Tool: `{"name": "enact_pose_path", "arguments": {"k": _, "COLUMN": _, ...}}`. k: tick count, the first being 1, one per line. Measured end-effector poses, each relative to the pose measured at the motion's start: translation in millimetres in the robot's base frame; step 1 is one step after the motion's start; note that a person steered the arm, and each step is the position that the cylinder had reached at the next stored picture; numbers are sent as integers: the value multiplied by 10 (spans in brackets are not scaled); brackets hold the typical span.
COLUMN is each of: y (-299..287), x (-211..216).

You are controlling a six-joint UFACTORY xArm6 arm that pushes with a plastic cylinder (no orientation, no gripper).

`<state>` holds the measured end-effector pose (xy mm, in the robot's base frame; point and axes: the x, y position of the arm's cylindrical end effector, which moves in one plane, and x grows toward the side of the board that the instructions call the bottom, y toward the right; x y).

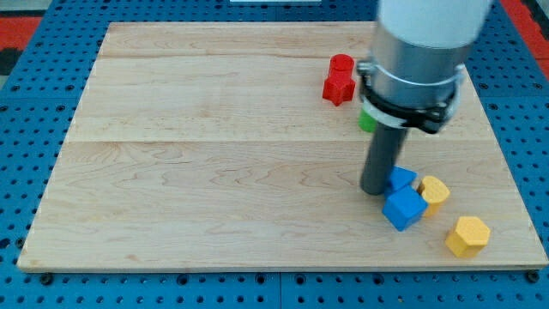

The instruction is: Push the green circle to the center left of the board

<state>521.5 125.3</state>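
The green circle [365,121] shows only as a small green edge at the view's right, mostly hidden behind my arm's grey collar. My tip [375,190] rests on the wooden board [214,172], below the green circle and touching the left side of two blue blocks: a smaller one [401,178] and a larger cube [404,209]. The rod is dark and upright.
Two red blocks sit at the view's top right: a cylinder [341,63] and a star shape [338,87]. A yellow block [435,192] lies right of the blue blocks. A yellow hexagon [467,235] lies near the bottom right corner.
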Motion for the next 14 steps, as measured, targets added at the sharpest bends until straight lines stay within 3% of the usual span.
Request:
{"name": "enact_pose_path", "arguments": {"k": 1, "y": -282, "x": -166}}
{"name": "enact_pose_path", "arguments": {"k": 2, "y": -1, "x": -370}}
{"name": "enact_pose_path", "arguments": {"k": 3, "y": 744, "x": -463}}
{"name": "enact_pose_path", "arguments": {"k": 4, "y": 796, "x": -882}}
{"name": "enact_pose_path", "arguments": {"k": 6, "y": 983, "x": -1111}}
{"name": "enact_pose_path", "arguments": {"k": 8, "y": -206, "x": -1338}}
{"name": "enact_pose_path", "arguments": {"k": 9, "y": -696, "x": -1179}}
{"name": "enact_pose_path", "arguments": {"k": 10, "y": -934, "x": -751}}
{"name": "enact_pose_path", "arguments": {"k": 11, "y": -1303, "x": -678}}
{"name": "enact_pose_path", "arguments": {"k": 13, "y": -1595, "x": -1015}}
{"name": "enact_pose_path", "arguments": {"k": 14, "y": -2372, "x": -1027}}
